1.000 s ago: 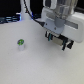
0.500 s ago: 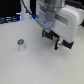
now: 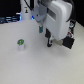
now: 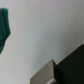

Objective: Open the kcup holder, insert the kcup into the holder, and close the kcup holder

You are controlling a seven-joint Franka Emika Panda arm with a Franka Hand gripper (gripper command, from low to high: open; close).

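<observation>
The kcup (image 3: 20, 44) sits alone on the pale table (image 3: 35, 67), a small light cup with a green top, upright, toward the exterior view's left. The gripper (image 3: 49, 44) hangs well apart from it, off toward the exterior view's right, under the bulky white wrist of the arm (image 3: 57, 17). Nothing touches the kcup; open table lies between it and the arm.

The fingers are hard to read: the exterior view is blurred around the dark lower end of the hand, and whether they stand apart or together cannot be told. The wrist view shows no finger clearly either, only a dark green shape (image 4: 4, 29) at one edge, too blurred to name, and a black box-like body with a pale face (image 4: 65, 70) at a corner, which may be the kcup holder, though that is not certain.

Against the frame a second ago, the arm has swung: its white body now stands more upright and slightly further toward the exterior view's left, while the kcup has kept its spot on the table.
</observation>
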